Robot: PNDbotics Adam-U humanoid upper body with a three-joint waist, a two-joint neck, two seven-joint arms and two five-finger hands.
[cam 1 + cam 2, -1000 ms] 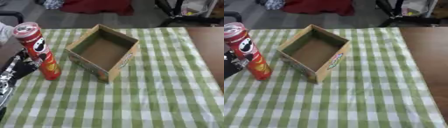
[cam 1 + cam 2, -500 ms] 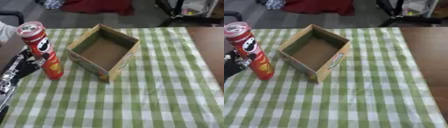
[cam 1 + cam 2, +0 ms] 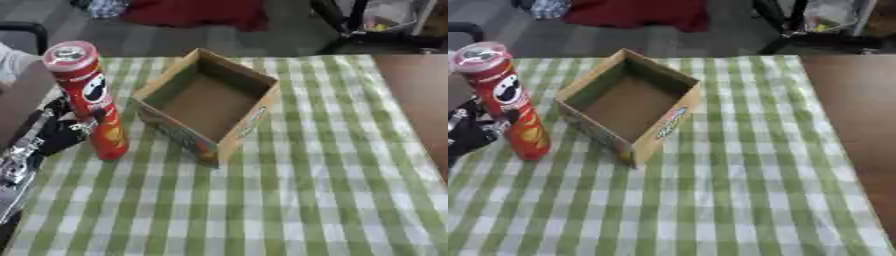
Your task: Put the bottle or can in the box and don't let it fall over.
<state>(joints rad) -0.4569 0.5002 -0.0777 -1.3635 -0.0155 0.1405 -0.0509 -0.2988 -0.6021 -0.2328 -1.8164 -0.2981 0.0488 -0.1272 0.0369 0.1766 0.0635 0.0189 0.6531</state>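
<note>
The robot's left hand (image 3: 59, 131) comes in low from the left edge of the view, its black fingers reaching toward the lower half of a tall red can (image 3: 91, 100). The fingers lie against the can's left side, and one dark finger (image 3: 98, 116) shows at the front of the tube, so they appear to curl partly round it; how far the grasp closes cannot be told. Behind the hand the forearm (image 3: 19, 159) runs back toward the lower left corner, black with a silver joint, lying close over the cloth.

The can stands upright on the table, with a silver top and a face logo on its upper part. It rests on a green and white checked cloth (image 3: 289, 200) that covers most of the table. Just to the can's right, near but not touching, sits an open cardboard box (image 3: 210, 105), turned at an angle so that one corner points toward the robot. The box is empty, its brown floor showing, and printed colour runs along its near outer walls.

To the right, past the edge of the cloth, bare brown tabletop (image 3: 859, 120) shows. Beyond the far edge of the table lie a grey floor, something red (image 3: 197, 12) and dark chair legs (image 3: 350, 30).

The right hand shows in neither view.
</note>
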